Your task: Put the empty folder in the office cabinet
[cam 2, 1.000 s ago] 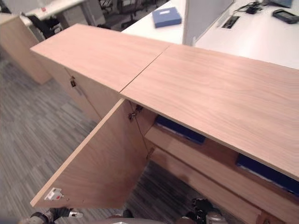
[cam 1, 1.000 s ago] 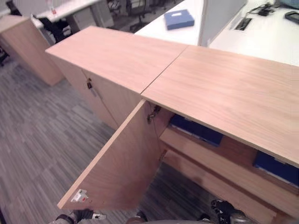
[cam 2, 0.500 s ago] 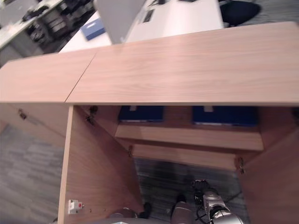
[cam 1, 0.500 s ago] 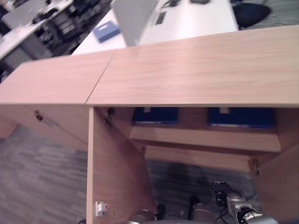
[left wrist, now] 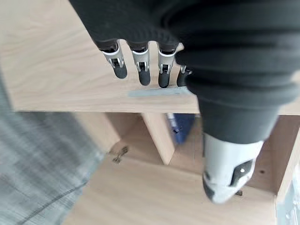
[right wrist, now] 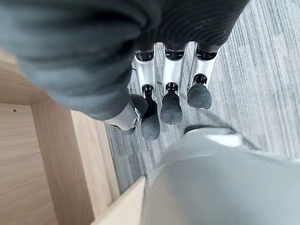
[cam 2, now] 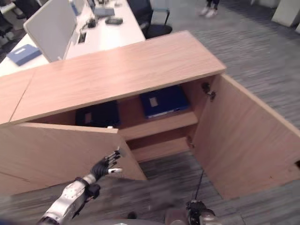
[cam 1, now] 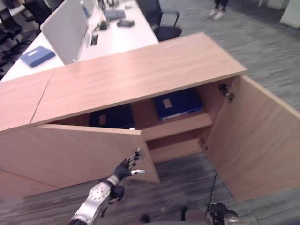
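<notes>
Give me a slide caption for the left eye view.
Left hand open beside the open cabinet door; blue folders on the shelf.

Left hand (cam 1: 125, 167) raised at about 7 o'clock in the head view, fingers (left wrist: 140, 65) straight and spread, holding nothing. Right hand (right wrist: 159, 89) hangs low, fingers relaxed, holding nothing.

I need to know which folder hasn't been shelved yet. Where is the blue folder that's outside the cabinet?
In the left eye view the blue folder lies flat on the white desk behind the cabinet, at far left, beside the grey divider panel.
</notes>
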